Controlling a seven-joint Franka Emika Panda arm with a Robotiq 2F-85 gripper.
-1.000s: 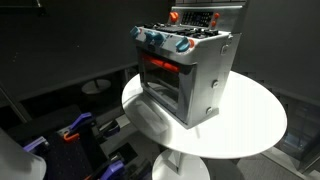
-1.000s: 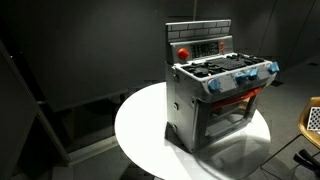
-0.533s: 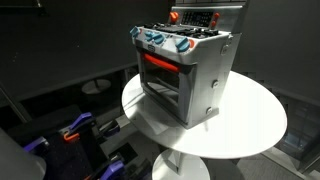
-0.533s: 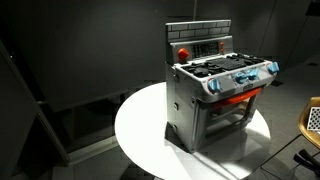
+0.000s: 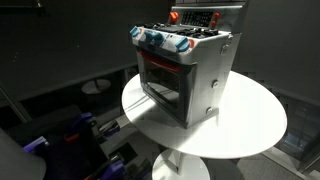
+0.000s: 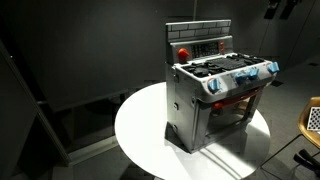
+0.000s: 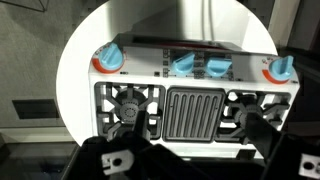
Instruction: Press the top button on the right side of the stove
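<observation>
The stove (image 5: 188, 75) stands upright on a round white tabletop (image 5: 250, 120), set toward the far half of it in both exterior views (image 6: 213, 100), with bare white surface left around its base (image 6: 140, 125). Its silver side wall faces the camera at 4 o'clock in an exterior view. A row of blue-and-red knobs (image 5: 160, 40) runs along the front edge above the dark oven window (image 5: 162, 82). The silver back panel (image 6: 198, 45) rises at the rear and carries a round red button (image 6: 183, 52) toward 9 o'clock. The wrist view looks straight down on the stove top: the four knobs (image 7: 182, 65) line up from 9 to 3 o'clock, and a ribbed burner grate (image 7: 195, 112) sits at the centre, with the tabletop (image 7: 80, 40) showing beyond at 12 o'clock. The claw (image 7: 186, 150) enters from 6 o'clock, above the stove's rear edge. Its two dark fingers (image 7: 112, 155) are spread wide apart and grip nothing.
</observation>
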